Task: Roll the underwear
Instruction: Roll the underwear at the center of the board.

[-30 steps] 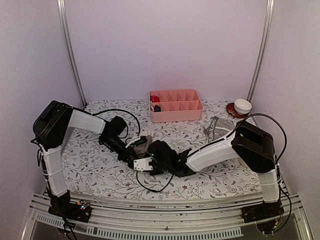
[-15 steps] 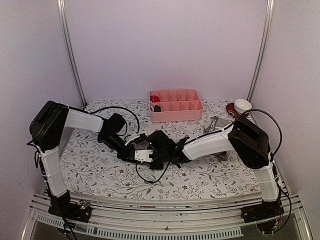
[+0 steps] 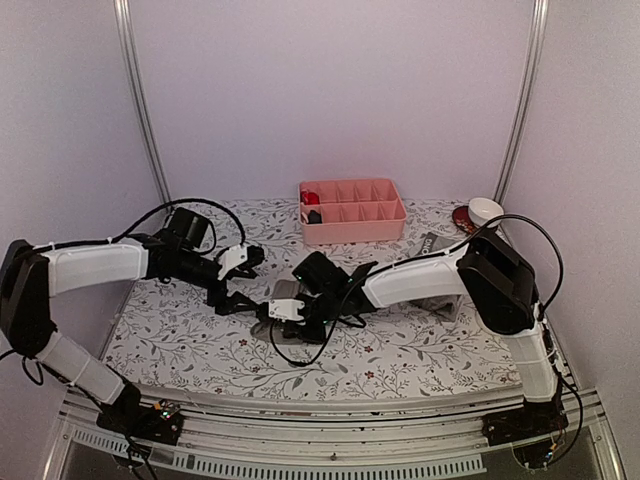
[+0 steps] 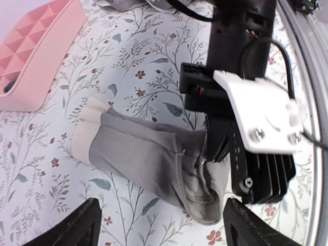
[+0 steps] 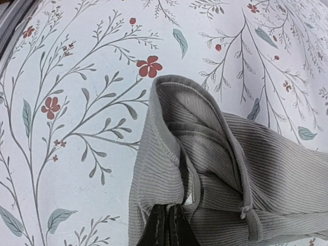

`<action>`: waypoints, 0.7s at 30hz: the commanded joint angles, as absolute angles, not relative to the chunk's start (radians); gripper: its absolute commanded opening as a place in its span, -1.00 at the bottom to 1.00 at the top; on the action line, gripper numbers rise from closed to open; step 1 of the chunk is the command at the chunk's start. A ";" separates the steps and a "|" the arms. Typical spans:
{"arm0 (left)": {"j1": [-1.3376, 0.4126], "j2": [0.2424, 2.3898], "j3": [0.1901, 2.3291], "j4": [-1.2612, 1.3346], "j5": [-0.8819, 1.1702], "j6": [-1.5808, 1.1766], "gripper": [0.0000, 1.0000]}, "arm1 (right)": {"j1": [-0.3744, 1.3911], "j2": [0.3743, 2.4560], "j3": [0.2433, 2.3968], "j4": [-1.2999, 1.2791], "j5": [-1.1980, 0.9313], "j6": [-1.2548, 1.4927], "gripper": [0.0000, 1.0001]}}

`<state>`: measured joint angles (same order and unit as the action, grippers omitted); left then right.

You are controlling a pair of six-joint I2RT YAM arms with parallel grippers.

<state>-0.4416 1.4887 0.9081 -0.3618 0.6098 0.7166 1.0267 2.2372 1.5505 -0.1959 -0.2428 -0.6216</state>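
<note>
Pale lilac-white back wall; side walls the same tone. Slim metal uprights stand in both back corners. Table is covered in white cloth printed with leaf sprigs and small red flowers. Aluminium rails run along the near edge. Light soft, even.

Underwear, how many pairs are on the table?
2. The grey briefs lie in the middle, pinched by the right gripper. The boxer-briefs lie further right, mostly hidden behind the right arm. More could be hidden there.
</note>
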 commanded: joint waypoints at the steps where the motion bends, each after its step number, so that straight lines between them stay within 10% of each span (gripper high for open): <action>1: -0.460 1.311 0.627 -0.148 0.550 0.846 0.71 | 0.938 2.304 1.630 -0.330 -0.351 -0.482 -0.94; 10: -0.589 1.043 0.215 0.360 0.376 1.025 0.80 | 0.901 2.420 1.765 -0.486 -0.559 -0.321 -0.94; 21: -0.805 1.413 0.274 0.615 0.016 1.104 0.61 | 0.887 2.437 1.790 -0.521 -0.627 -0.263 -0.94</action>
<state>-0.7574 1.2980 0.2260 0.4751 0.1711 1.0512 0.8890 2.3840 1.7885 -0.4328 -0.5846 -0.3012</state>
